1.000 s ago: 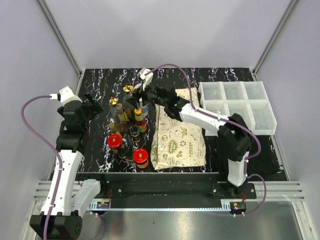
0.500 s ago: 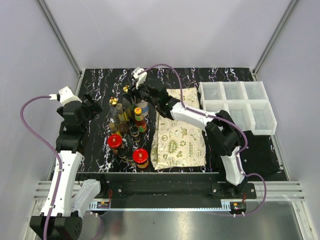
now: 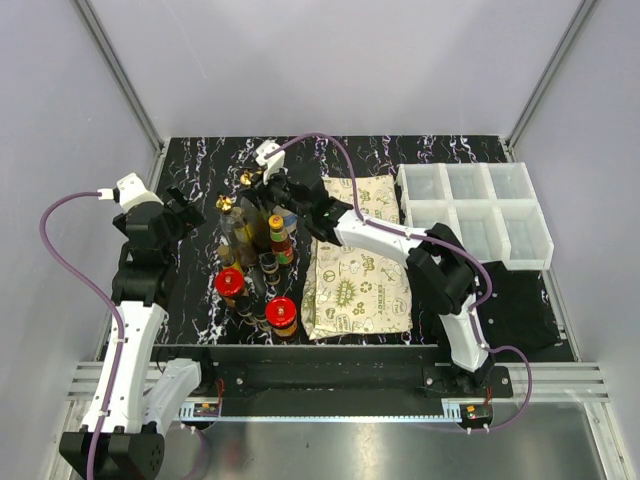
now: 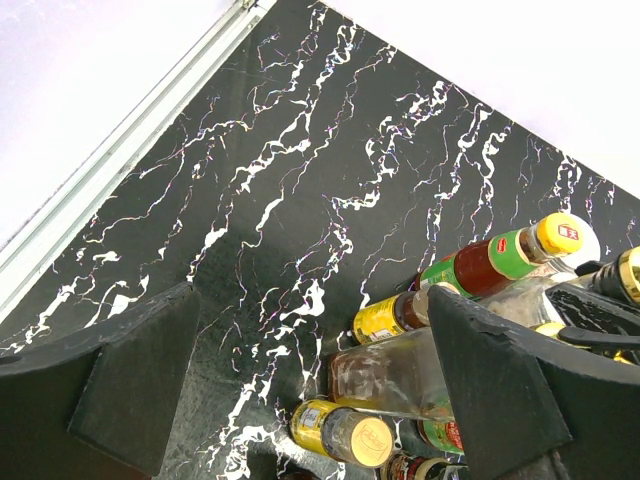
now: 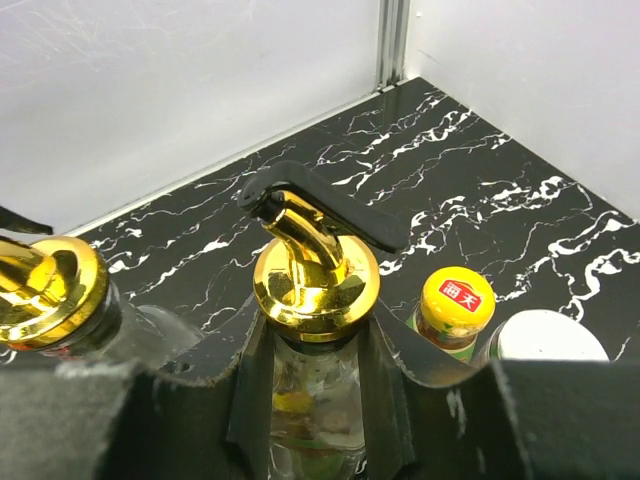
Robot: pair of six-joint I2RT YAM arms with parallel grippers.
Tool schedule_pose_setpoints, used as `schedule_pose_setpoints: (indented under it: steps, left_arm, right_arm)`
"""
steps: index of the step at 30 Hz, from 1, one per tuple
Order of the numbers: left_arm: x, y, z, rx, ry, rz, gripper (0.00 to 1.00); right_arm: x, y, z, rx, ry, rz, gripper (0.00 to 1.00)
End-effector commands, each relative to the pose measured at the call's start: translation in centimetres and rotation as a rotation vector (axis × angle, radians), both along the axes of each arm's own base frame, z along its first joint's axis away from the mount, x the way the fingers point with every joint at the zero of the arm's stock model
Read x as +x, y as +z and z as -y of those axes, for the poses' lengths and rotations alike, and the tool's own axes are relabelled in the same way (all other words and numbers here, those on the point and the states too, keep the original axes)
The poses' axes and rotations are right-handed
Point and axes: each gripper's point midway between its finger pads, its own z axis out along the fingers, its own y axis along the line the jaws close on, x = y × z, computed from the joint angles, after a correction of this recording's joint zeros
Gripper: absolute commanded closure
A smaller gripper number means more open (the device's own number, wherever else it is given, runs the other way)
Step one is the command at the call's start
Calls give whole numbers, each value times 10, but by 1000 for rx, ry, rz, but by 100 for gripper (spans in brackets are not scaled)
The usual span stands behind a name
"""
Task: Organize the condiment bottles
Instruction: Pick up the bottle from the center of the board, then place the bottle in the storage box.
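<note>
Though the top view hides the grip, the right wrist view shows the right gripper [image 5: 316, 375] pinching a clear gold-spouted bottle [image 5: 315, 278] among the condiment bottles [image 3: 258, 265] on the counter's [image 3: 195, 165] left; the left gripper [image 4: 315, 385] hangs spread.

A white compartment bin [image 3: 470, 203] sits at the far right corner of the black marbled table [image 3: 200, 160]. A cream patterned cloth [image 3: 360, 285] lies mid-table, reaching the near edge. Beside it is possibly a dark cloth [image 3: 525, 310].

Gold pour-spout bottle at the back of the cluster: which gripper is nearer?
Right. The right gripper is shut on the gold pour-spout bottle at its neck, under the spout; the left gripper hangs open off to that bottle's left, touching nothing.
</note>
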Motion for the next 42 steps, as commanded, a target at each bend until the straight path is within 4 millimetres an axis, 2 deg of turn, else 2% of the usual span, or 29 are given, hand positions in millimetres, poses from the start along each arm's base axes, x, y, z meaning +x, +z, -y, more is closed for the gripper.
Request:
schedule_pose_setpoints:
  steps: [1,7,12,30,36,40,41,42]
  left_arm:
    - [0,4,-4,9,18,18,1]
    - [-1,5,-4,5,19,21,1]
    - [-1,4,-5,6,22,19,1]
    - [1,1,-3,-14,19,14,1]
    - [0,1,-3,-22,25,20,1]
    - [0,0,-1,-32,14,22,1]
    - [-1,1,-1,-31,13,23,1]
    - [-1,0,-1,-29,14,22,1]
  right_arm:
    - [1,57,3,72,-59,148,100]
    - [3,77,12,93,-116,204,100]
    - [-2,102,20,127,-135,244,100]
    - [-46,191,50,267,-99,329,100]
    - [-67,236,70,324,-94,374,100]
    - [-82,273,93,366,-99,424,100]
    - [-83,274,95,346,-103,420,100]
    - [-85,287,102,346,-118,443,100]
